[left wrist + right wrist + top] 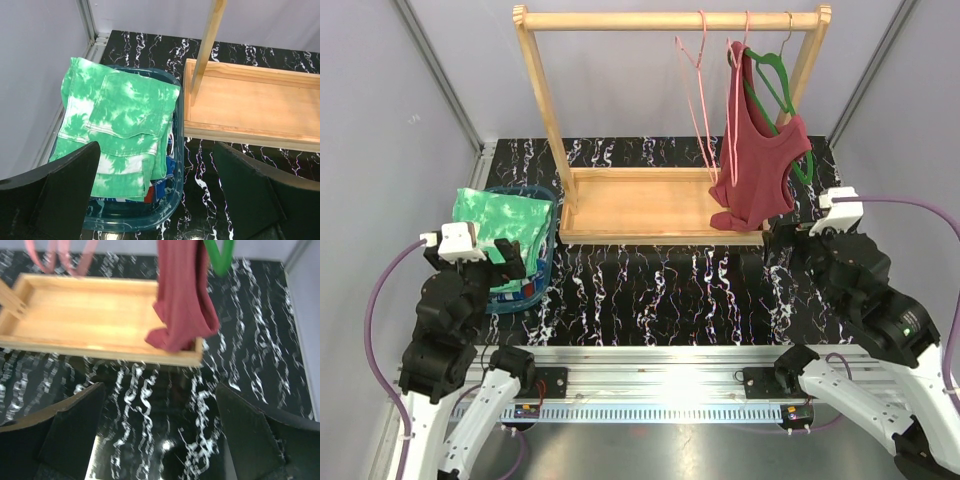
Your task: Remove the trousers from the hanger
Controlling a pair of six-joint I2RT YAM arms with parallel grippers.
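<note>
Left wrist view shows you the green-and-white trousers [120, 125] lying just ahead of your wide-open, empty left gripper [157, 200], on top of the blue pair [161, 186] in the basket [178, 165], and with the right gripper [160, 440] open and empty too, the job looks done to me.

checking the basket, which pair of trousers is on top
The mottled green-and-white trousers; the blue patched pair lies beneath them, only its edge showing inside the teal basket.

Maroon tank top [760, 165], wooden rack [630, 205], teal basket [127, 220]
</note>
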